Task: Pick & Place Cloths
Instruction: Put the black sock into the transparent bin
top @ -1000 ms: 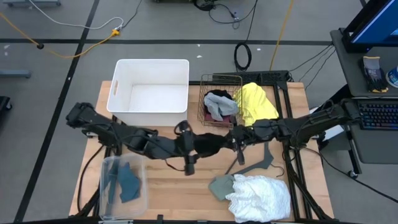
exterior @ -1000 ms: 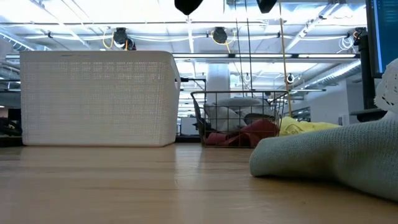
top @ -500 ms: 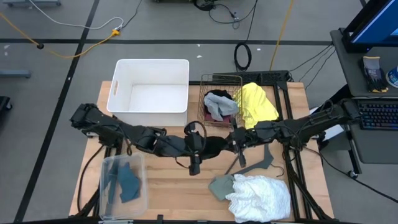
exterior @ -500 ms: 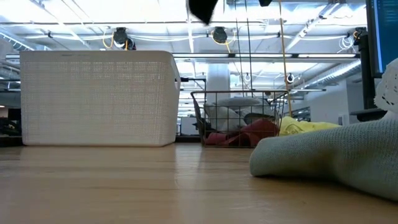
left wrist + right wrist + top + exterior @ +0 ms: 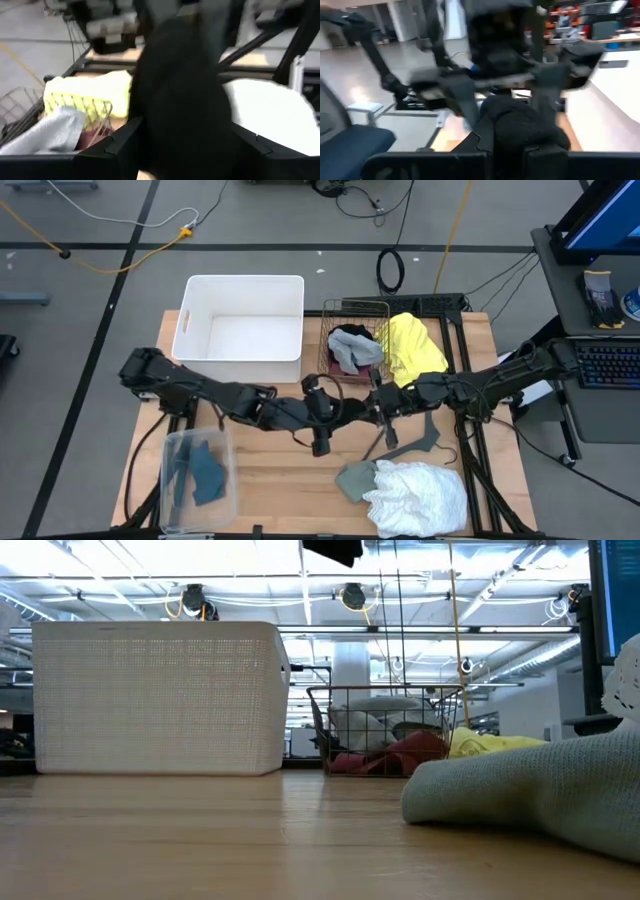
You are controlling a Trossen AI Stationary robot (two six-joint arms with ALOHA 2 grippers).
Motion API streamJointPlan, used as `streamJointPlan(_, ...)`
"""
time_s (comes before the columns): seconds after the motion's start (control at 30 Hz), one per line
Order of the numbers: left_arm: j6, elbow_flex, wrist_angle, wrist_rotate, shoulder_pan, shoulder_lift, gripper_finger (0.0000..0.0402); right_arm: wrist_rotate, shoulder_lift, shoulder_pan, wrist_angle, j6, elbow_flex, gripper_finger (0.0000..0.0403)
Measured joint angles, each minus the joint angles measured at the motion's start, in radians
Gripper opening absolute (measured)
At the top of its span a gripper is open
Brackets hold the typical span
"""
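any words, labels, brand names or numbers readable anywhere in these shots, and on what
None can be read.
White plastic bin: plain walls, no label visible.
Wire basket: no tag visible.
Bright yellow cloth, frilly white cloth, black cloth held between both grippers: no print or tag visible.
Blue screen and dark keyboard at the right edge: any text too small to read.

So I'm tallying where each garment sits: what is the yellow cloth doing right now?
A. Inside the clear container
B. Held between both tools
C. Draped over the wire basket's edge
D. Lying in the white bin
C: the yellow cloth hangs over the right side of the wire basket, touched by neither arm.
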Motion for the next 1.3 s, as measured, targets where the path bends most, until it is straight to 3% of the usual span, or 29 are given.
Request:
streamJointPlan(0.1, -0.007, -0.001, 0.000, -0.002, 0.011, 0.013, 0.0218, -0.017, 0.000, 0.000, 0.003, 0.008, 0.000, 0.0009)
streamJointPlan(0.17, -0.007, -0.001, -0.002, -0.001, 0.015, 0.015, 0.0191, -0.017, 0.000, 0.000, 0.002, 0.015, 0.000, 0.0009)
streamJointPlan(0.37, -0.025, -0.001, -0.005, 0.036, 0.020, 0.014, 0.0028, -0.044, 0.000, 0.000, -0.001, 0.019, 0.000, 0.0033)
streamJointPlan(0.4, -0.037, -0.001, -0.009, 0.044, 0.020, 0.013, 0.0017, -0.050, 0.000, 0.000, -0.001, 0.019, 0.000, 0.0043)
streamJointPlan(0.67, -0.168, -0.002, -0.072, 0.116, 0.002, -0.005, 0.0005, -0.154, -0.002, 0.010, -0.106, 0.037, 0.001, 0.0116)
streamJointPlan(1.0, -0.453, -0.001, -0.326, 0.125, -0.062, -0.119, 0.0002, -0.155, -0.002, 0.080, -0.383, 0.044, 0.001, 0.0183)
streamJointPlan(1.3, -0.823, -0.001, -0.550, 0.356, -0.132, -0.197, 0.0001, -0.148, -0.002, 0.099, -0.449, 0.043, 0.001, 0.0187)
